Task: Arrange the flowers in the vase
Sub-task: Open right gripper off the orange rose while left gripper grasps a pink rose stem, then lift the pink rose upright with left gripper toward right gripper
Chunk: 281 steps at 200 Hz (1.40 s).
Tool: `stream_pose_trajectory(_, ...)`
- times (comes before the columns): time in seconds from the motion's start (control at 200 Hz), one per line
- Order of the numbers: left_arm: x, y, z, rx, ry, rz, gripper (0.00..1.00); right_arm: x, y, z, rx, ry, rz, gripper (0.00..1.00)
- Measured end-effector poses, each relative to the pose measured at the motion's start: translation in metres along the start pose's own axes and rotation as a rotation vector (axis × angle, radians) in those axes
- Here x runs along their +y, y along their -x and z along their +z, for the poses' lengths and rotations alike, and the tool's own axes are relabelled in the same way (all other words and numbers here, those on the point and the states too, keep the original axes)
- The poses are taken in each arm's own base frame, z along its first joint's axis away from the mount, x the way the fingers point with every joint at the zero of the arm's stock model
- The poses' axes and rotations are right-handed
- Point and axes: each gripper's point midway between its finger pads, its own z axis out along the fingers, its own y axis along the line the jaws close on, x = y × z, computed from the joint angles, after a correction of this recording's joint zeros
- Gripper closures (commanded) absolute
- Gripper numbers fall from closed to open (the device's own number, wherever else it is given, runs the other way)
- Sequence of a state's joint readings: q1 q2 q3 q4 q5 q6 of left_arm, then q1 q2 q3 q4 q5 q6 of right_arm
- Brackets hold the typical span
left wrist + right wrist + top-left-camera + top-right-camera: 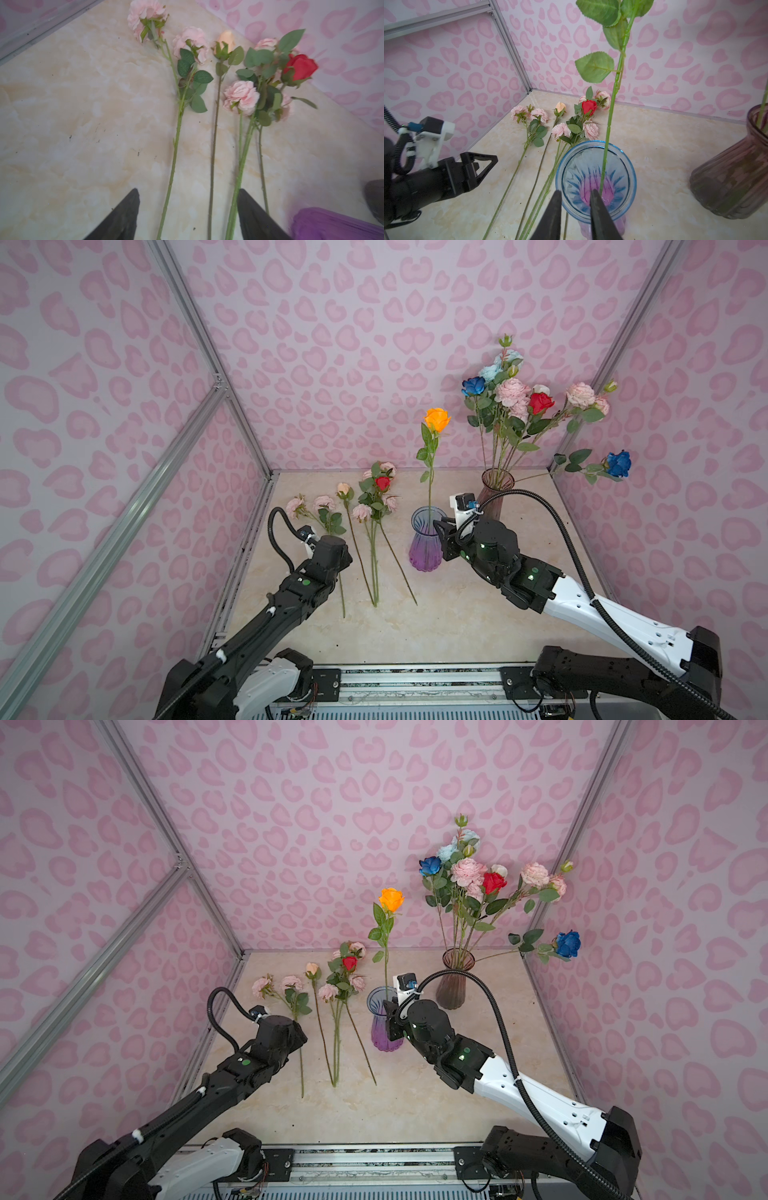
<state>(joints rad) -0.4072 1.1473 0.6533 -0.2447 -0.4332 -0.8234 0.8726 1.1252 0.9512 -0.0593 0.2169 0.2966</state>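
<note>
Fingers of your right gripper (pixel 575 192) stand a narrow gap apart, gripping nothing, tips at the rim of the blue-purple vase (pixel 583 143). The orange rose (pixel 436 419) stands in it, stem just beside one tip. Your left gripper (pixel 188 190) gapes wide above the flowers (pixel 376 506) lying left. The brown vase (pixel 737 187) stands far right; open table (pixel 457 614) lies near.

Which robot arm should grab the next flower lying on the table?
Left. The left tool hangs open right above the stems of the lying flowers. The right tool is at the blue vase beside the orange rose, farther from them.
</note>
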Motion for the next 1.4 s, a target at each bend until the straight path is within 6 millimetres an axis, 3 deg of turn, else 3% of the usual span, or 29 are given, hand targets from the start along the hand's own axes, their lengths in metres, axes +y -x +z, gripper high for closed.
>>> stream_pose_trajectory(0.14,0.001,-0.016,0.039,0.123,0.114,0.037,0.41,-0.001,-0.002,-0.008,-0.01,0.004,0.009,0.74)
stream_pose_trajectory(0.235,0.004,-0.038,0.061,0.22,0.166,0.07,0.58,-0.004,-0.007,-0.01,-0.009,0.0,0.017,0.74)
stream_pose_trajectory(0.33,0.007,-0.057,0.075,0.292,0.198,0.099,0.59,-0.007,-0.013,-0.012,-0.005,-0.005,0.023,0.74)
stream_pose_trajectory(0.475,0.014,-0.069,0.079,0.334,0.23,0.118,0.63,-0.012,-0.021,-0.015,0.0,-0.012,0.021,0.73)
stream_pose_trajectory(0.525,0.013,-0.069,0.079,0.337,0.23,0.118,0.78,-0.014,-0.024,-0.017,0.0,-0.016,0.02,0.73)
stream_pose_trajectory(0.625,0.013,-0.07,0.079,0.345,0.228,0.127,0.96,-0.015,-0.026,-0.017,-0.002,-0.02,0.021,0.73)
stream_pose_trajectory(0.745,0.011,-0.068,0.074,0.342,0.215,0.122,0.97,-0.014,-0.021,-0.018,-0.02,-0.016,0.027,0.73)
stream_pose_trajectory(0.92,-0.011,-0.042,0.034,0.249,0.075,0.137,0.97,-0.014,-0.015,-0.022,-0.037,-0.011,0.034,0.73)
stream_pose_trajectory(1.17,-0.078,0.018,-0.086,-0.066,-0.369,0.218,0.97,0.001,0.008,-0.025,-0.069,0.045,0.047,0.66)
stream_pose_trajectory(1.295,-0.101,0.032,-0.142,-0.194,-0.641,0.252,0.97,0.023,0.023,-0.03,-0.083,0.131,0.042,0.59)
stream_pose_trajectory(1.405,-0.117,0.031,-0.182,-0.262,-0.855,0.307,0.97,0.046,0.035,-0.034,-0.088,0.218,0.039,0.55)
